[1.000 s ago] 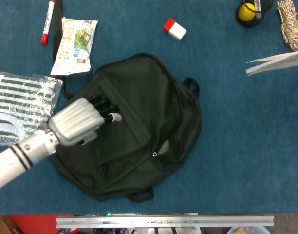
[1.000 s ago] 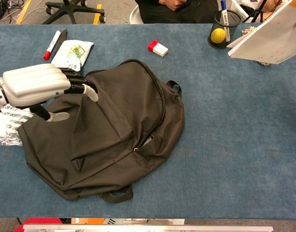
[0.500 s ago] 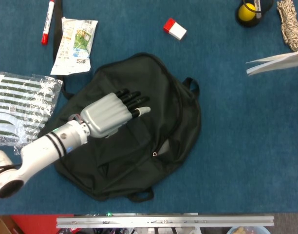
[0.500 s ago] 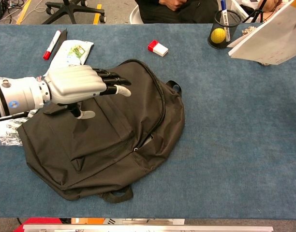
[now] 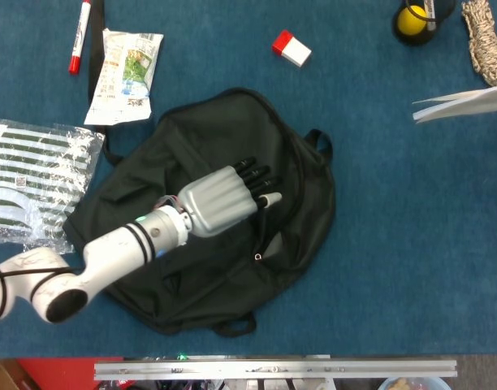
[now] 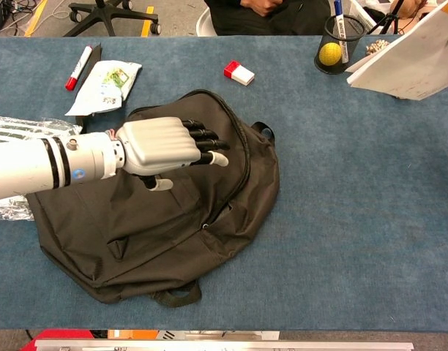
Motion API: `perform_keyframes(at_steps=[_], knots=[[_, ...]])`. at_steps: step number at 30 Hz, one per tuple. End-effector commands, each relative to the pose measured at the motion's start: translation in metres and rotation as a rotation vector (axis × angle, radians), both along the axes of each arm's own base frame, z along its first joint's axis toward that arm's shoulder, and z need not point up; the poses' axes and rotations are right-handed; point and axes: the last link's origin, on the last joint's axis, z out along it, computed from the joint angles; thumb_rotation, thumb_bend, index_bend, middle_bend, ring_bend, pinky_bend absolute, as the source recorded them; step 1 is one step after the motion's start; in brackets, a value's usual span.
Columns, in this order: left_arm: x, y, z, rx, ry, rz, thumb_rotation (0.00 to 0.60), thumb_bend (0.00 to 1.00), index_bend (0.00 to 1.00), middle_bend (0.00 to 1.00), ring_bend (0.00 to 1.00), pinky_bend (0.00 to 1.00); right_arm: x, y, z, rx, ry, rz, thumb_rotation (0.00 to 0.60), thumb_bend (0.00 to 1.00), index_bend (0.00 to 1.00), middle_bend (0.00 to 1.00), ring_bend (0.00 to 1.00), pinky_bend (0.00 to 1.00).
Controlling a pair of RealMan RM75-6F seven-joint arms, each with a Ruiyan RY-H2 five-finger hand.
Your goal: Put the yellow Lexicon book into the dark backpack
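The dark backpack lies flat in the middle of the blue table, its zipper running along the curved right side. My left hand is stretched out palm down over the middle of the backpack, fingers extended toward the zipper and holding nothing. In the chest view the left hand sits just above the fabric; contact cannot be told. The Lexicon book shows at the right edge as pale pages with a yellow rim, and in the chest view the book is raised at the top right. My right hand is not visible.
A red marker, a snack packet and a striped plastic bag lie left of the backpack. A red-and-white box sits behind it. A mesh cup with a yellow ball and a rope coil stand at the back right.
My left hand has moved rightward from the backpack's left edge to its middle, with more of the forearm now over the bag. The book shifted only slightly.
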Motion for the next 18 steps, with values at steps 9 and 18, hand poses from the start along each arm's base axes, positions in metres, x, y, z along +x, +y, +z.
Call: perform_keyframes(at_steps=[9,18], knots=[[0.026,-0.011,-0.029,-0.012,0.055,-0.109,0.600,0.29,0.08,0.00,0.00,0.07,-0.002,-0.003,-0.003,0.007,-0.001,-0.009,0.600,0.39,0.74,0.58,0.49,0.64],[0.036,-0.010,-0.048,0.017,0.109,-0.141,0.600,0.29,0.08,0.00,0.00,0.06,-0.004,-0.003,-0.001,0.001,-0.003,-0.021,0.600,0.39,0.74,0.58,0.49,0.64]])
